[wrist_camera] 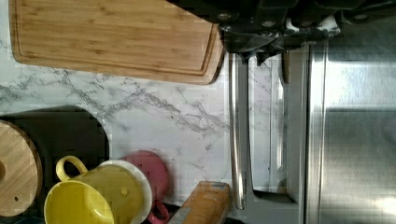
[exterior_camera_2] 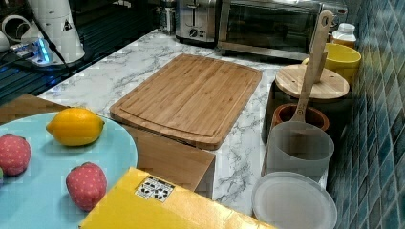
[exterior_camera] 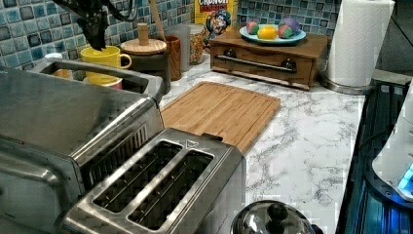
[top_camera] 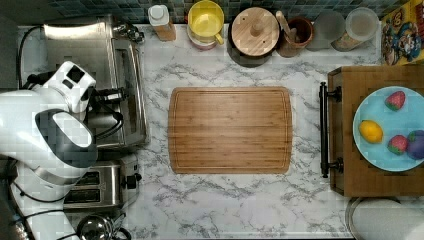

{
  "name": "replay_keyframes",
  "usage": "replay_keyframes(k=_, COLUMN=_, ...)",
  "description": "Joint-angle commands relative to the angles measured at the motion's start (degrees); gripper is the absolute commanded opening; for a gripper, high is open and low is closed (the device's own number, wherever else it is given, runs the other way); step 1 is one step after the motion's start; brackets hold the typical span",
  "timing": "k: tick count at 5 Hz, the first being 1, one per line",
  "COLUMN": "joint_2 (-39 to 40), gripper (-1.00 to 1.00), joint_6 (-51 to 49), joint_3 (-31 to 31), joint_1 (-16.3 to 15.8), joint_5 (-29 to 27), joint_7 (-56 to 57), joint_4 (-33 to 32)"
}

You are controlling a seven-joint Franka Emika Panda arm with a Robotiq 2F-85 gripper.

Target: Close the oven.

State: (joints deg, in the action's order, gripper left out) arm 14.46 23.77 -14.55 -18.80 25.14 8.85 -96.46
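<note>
Along the top view's left edge stands the oven, its steel top and bar handle seen from above in the wrist view; in the right view its glass door faces the bench and looks upright against the body. Beside it, lower in the top view, sits the toaster, with a small pot's steel lid by the corner. The arm hangs over the oven, and the gripper is just above the middle of the handle; whether the jaws are spread or closed I cannot tell.

White, grey-veined marble makes up the bench, and a bamboo board lies bare at its middle. A wall of blue-green tiles runs behind it. Against the tiles stand a bottle, a yellow mug, a dark pot with a wooden lid, a brown crock holding a wooden spoon, a frosted tumbler and a lidded jar. At the top view's right is a wooden drawer box carrying a blue plate with a lemon, strawberries and a purple fruit. A cereal box leans on the tiles, and a paper towel roll stands nearby.
</note>
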Motion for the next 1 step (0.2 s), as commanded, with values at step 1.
replay_keyframes(k=1, joint_2=0.02, gripper=-1.0, joint_6=0.79, joint_3=1.46, joint_1=-0.63, joint_5=0.3, joint_7=-0.97, joint_4=6.89)
